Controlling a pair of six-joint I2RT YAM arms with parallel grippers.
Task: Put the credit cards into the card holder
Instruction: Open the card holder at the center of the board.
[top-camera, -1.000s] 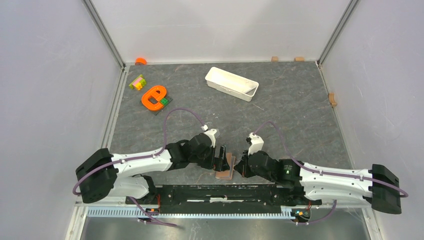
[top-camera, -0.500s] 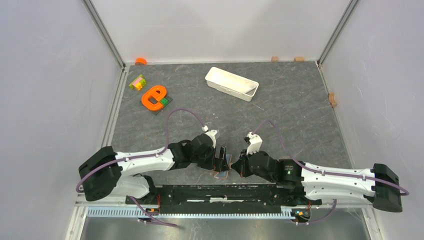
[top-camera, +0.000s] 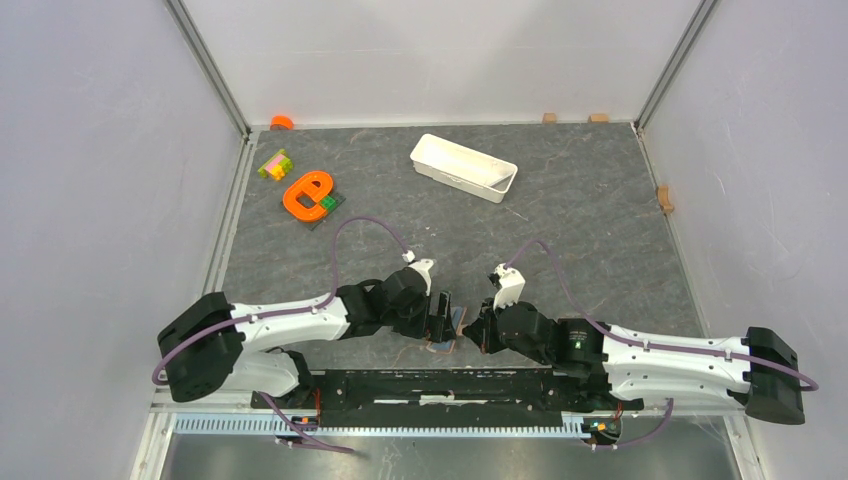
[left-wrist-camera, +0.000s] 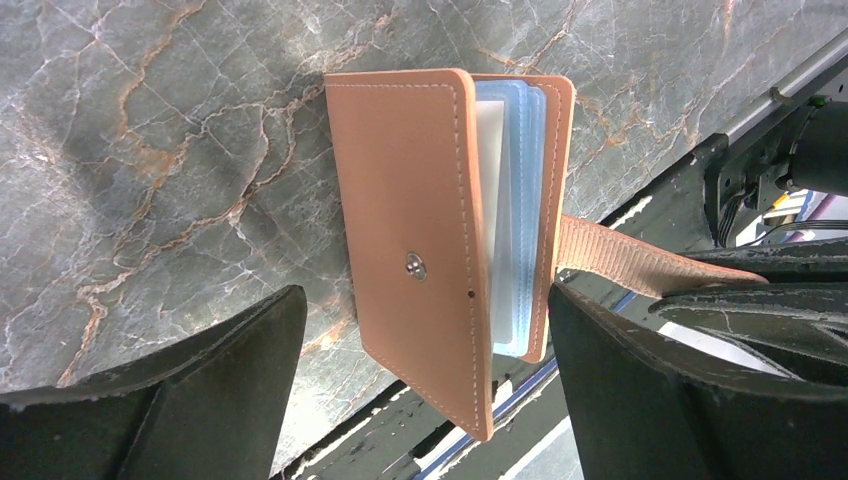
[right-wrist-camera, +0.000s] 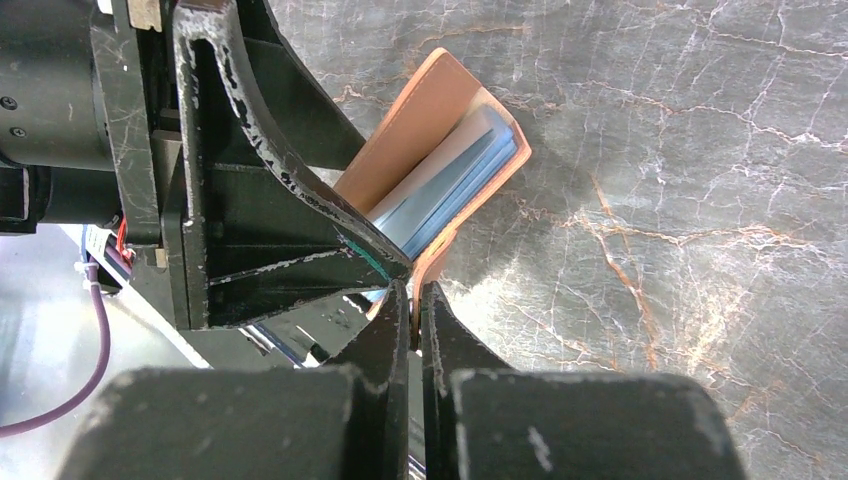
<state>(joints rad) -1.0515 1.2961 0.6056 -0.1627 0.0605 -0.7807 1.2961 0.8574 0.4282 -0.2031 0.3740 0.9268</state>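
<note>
In the top view the card holder (top-camera: 447, 329) sits on the counter (top-camera: 560, 230) close to its near edge, between the two arms, with the left tool (top-camera: 440, 316) over it and the right tool (top-camera: 472, 332) just beside it. From the left wrist, the left tool's jaws stand wide apart on either side of the holder and touch nothing. The brown cover (left-wrist-camera: 405, 220) is tilted ajar, its snap (left-wrist-camera: 415, 265) faces up, and the pale blue clear plastic sleeves show stacked inside. From the right wrist, the right tool is clamped tight on the holder's strap (right-wrist-camera: 432, 262), whose end is pinched between the fingertips. No cards are seen going in yet, so the step in hand is probably opening the holder by its strap. To do it well, the left tool should steady the holder without sliding it, while the right keeps hold of the strap and draws the holder open, not pulling so hard that the holder lifts.
</note>
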